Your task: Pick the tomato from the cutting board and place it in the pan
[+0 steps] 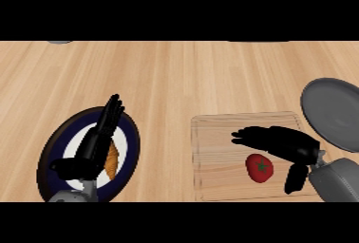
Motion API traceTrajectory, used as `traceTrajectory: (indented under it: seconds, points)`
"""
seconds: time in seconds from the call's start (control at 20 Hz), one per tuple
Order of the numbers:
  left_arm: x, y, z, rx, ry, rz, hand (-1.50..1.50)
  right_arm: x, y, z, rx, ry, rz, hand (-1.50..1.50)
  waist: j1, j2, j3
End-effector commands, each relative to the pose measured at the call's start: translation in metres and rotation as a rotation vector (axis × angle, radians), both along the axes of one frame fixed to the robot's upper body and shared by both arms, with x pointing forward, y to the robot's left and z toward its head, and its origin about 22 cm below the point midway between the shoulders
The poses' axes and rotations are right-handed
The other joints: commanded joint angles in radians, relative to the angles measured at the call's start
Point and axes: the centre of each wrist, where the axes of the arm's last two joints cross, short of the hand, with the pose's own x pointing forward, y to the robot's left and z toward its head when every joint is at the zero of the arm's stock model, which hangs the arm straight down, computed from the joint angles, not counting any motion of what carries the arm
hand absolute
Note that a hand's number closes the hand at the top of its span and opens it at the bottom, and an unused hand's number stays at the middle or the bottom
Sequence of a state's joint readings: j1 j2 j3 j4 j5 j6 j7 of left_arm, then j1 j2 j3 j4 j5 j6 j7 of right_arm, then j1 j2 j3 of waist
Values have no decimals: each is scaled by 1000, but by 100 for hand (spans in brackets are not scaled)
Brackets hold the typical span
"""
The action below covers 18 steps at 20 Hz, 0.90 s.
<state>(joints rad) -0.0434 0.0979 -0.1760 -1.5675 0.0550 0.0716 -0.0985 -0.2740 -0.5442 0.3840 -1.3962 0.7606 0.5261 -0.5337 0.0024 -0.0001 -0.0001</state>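
Observation:
A red tomato (259,167) with a green stem lies on the wooden cutting board (217,142), toward its near right part. My right hand (284,144) hovers over the board just right of and above the tomato, fingers spread toward the left and thumb hanging down beside it, open and not closed round it. The grey pan (335,114) sits at the right edge of the view, just beyond the board's right side. My left hand (95,140) rests open with straight fingers pointing away, over a plate at the left.
A dark blue and white plate (129,142) lies at the lower left with an orange, elongated food item (111,161) on it, partly hidden by my left hand. Bare wooden counter (175,71) stretches across the far half.

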Motion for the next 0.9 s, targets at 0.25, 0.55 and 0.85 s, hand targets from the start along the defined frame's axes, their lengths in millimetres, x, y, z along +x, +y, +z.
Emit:
traceTrajectory:
  seconds: [0.25,0.55,0.85]
  points:
    - [-5,-20,10,-16,-1,17,0,8,29,-28,-78,31,-16,-150,1,0,0]
    - [-8,1,-12,10,-10,-4,0,13,34,-49,-170,-18,152,150,8,2,0]
    - [3,-3,-4,4,-5,-7,0,3,43,-65,-135,-92,143,150,0,1,0]
